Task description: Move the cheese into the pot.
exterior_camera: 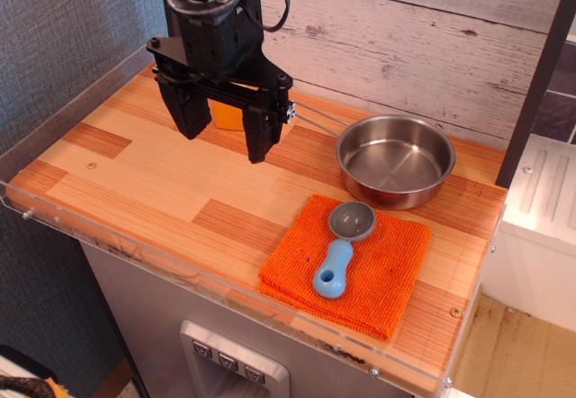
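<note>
Currently at the approach stage: nothing is grasped and the pot (396, 160) is empty.
Only a yellow-orange patch of the cheese (227, 115) shows between the two black fingers of the hand (223, 139), which hangs open in front of it above the bench (135, 182). Grasping, lifting, carrying right and releasing into the shiny steel pot appear to remain.

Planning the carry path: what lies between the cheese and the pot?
Only the pot's thin wire handle over bare wood; the gripper is not yet around the cheese.
</note>
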You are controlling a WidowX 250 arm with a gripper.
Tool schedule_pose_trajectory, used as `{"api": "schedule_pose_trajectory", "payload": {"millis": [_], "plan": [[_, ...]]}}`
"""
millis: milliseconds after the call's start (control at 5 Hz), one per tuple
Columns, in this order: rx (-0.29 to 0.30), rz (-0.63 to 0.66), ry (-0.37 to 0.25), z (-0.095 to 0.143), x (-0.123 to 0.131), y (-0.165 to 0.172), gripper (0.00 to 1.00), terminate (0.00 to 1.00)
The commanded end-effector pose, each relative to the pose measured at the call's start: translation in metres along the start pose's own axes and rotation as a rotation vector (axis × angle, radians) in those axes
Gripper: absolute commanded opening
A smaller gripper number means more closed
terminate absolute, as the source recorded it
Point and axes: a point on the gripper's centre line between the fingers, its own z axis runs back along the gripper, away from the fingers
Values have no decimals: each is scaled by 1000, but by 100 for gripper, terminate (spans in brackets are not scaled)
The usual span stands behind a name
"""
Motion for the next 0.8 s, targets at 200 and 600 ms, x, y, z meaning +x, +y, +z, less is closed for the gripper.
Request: {"api": "schedule_pose_trajectory", "payload": {"millis": [200, 600], "plan": [[-25, 19, -31, -4, 26, 15, 100, 0], [15, 69, -76, -3, 79, 62, 100, 0]]}}
